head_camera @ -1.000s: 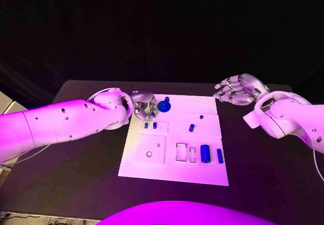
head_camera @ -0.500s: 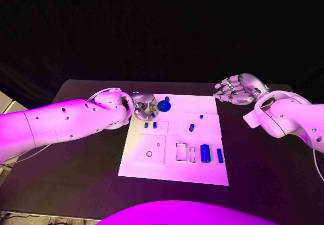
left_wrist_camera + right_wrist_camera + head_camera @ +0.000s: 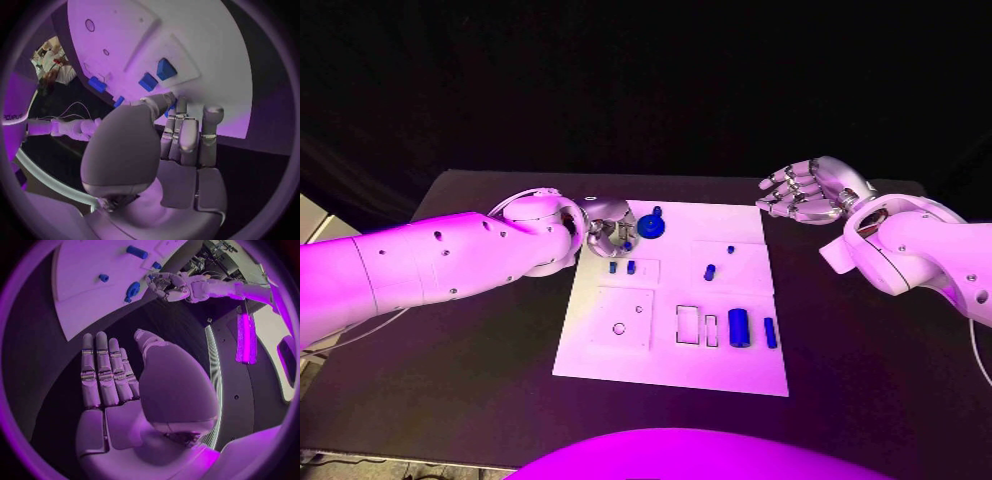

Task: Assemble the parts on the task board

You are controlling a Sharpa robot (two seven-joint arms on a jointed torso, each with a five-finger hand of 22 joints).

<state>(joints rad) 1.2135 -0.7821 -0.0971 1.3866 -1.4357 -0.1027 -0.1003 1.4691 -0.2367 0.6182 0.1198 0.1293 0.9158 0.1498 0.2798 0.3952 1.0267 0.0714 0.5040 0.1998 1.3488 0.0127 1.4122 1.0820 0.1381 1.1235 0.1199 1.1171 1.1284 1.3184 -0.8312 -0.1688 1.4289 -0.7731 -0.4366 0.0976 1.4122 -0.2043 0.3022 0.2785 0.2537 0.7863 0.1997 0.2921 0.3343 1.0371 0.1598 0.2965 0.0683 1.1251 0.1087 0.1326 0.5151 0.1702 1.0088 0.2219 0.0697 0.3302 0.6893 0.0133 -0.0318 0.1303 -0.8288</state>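
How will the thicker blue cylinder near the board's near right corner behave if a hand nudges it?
The thick blue cylinder looks round and smooth, so a sideways push would probably roll it toward the thinner blue part beside it. It seems small and rigid, likely light. On the flat white task board nothing visible would stop it, though a shallow recess cannot be ruled out.

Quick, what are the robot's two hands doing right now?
Left hand: at the task board's far left corner beside a round blue part; whether it holds anything cannot be told.
Right hand: open, empty.
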